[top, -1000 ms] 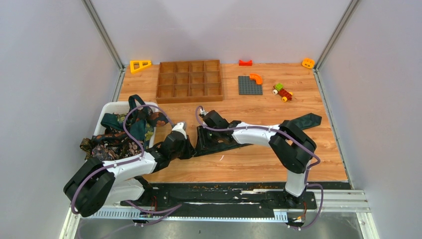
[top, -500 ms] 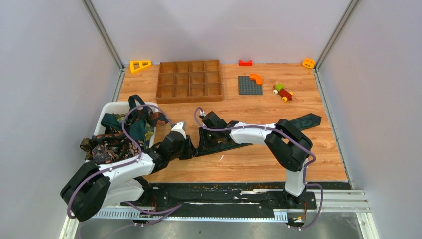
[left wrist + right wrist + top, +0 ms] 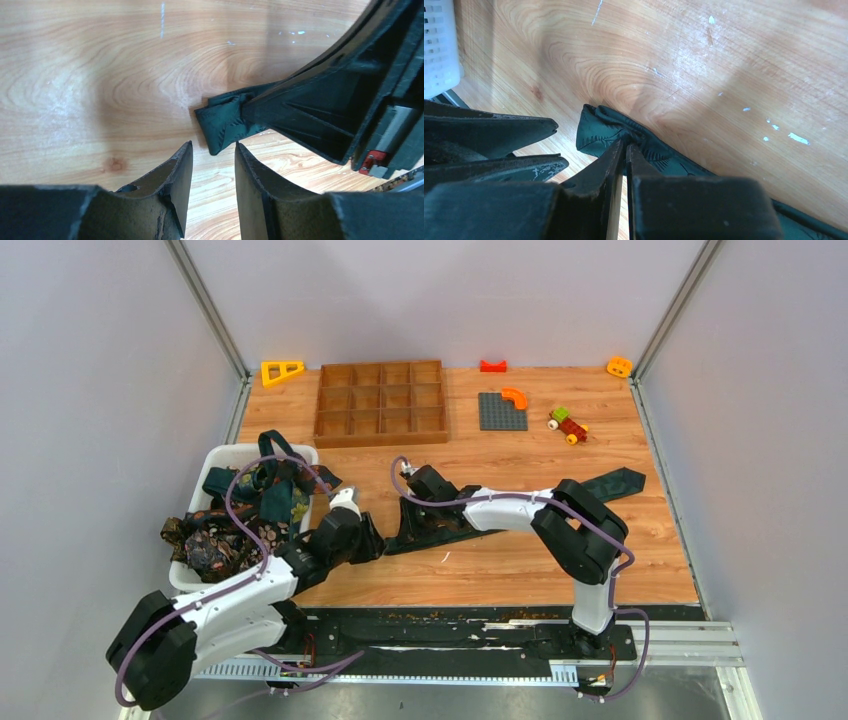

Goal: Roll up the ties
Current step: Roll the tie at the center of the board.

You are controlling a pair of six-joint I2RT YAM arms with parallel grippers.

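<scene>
1. At the 9 o'clock edge of the bench [image 3: 520, 570] sits a white basket [image 3: 232, 449] heaped with loose ties [image 3: 232, 535]. They are teal, dark green and brown, the brown ones printed with small pale figures. All are tangled, and a few loops hang over the rim. Any label on them is too small to read.
2. A yellow triangular piece [image 3: 282, 371] lies at the far left corner, about 11 o'clock.
3. Just right of the basket, toward 7 o'clock, the left fingers [image 3: 172, 190] stand spread with a bare gap between them, gripping nothing. The folded end of the dark green tie [image 3: 222, 125] lies just beyond their tips, at their 12 o'clock.
4. A wooden tray [image 3: 381, 403] divided into square compartments sits near the far edge, between 11 and 12 o'clock.
5. Near the bench's centre, the right fingers [image 3: 606, 172] are pressed together, pinching the dark green tie just behind its fold. The cloth puckers where they bite.
6. That tie lies flat on the wood, running from the centre out to 3 o'clock, where its wide pointed end shows past the right arm's elbow. The cloth is green-black with a faint leaf-like weave and a slight sheen. The narrow end is doubled over into a small plump fold.
7. From 12 to 1 o'clock lie a small red piece [image 3: 493, 366], a grey studded plate [image 3: 498, 415] with an orange curved piece [image 3: 515, 397] on its far right corner, a little toy car [image 3: 567, 425] and an orange block [image 3: 619, 367].
</scene>
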